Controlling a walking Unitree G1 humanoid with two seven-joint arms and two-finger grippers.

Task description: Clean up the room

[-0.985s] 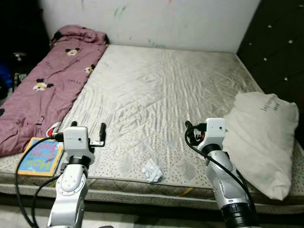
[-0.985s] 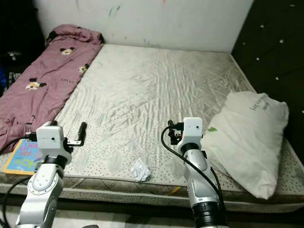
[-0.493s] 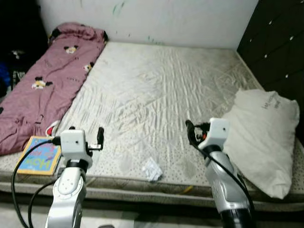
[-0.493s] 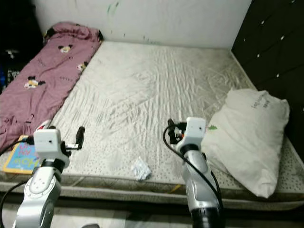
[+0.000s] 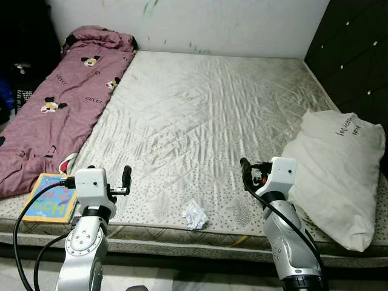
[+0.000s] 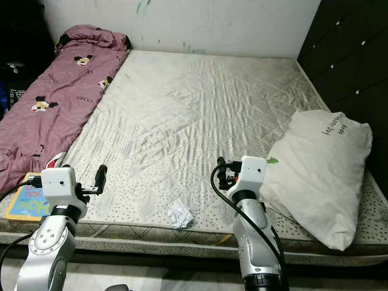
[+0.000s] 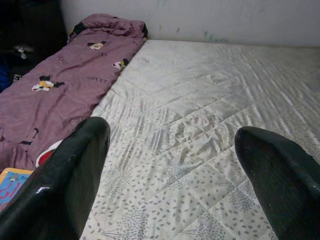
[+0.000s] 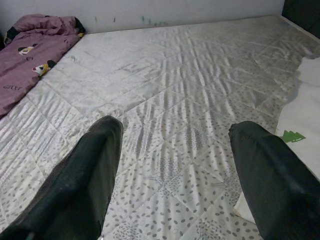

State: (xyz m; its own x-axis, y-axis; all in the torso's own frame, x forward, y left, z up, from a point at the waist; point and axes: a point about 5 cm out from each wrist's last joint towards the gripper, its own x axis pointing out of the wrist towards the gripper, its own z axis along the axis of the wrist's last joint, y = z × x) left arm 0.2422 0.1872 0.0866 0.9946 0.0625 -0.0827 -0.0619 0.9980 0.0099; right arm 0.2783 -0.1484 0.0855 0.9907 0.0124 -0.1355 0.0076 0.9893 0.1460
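A crumpled white scrap of paper (image 5: 194,215) lies on the grey quilted mattress (image 5: 206,103) close to its front edge, between my two arms. A colourful book (image 5: 47,198) rests at the front left corner, beside a purple cartoon-print blanket (image 5: 60,103). A white pillow (image 5: 336,176) lies at the right. My left gripper (image 5: 127,176) hovers over the front left of the mattress, open and holding nothing, its fingers (image 7: 75,170) wide apart. My right gripper (image 5: 244,168) is held left of the pillow, also open, its fingers (image 8: 95,165) spread with nothing between them.
A dark padded headboard (image 5: 357,48) runs along the right side, and a white wall (image 5: 230,24) closes off the far end. Dark clutter (image 5: 18,66) stands at the far left beyond the blanket. A small red item (image 5: 66,163) peeks out by the blanket's edge.
The camera has shifted, so the whole bed sits a little differently in view. Both arms keep the same raised pose and both grippers stay open.
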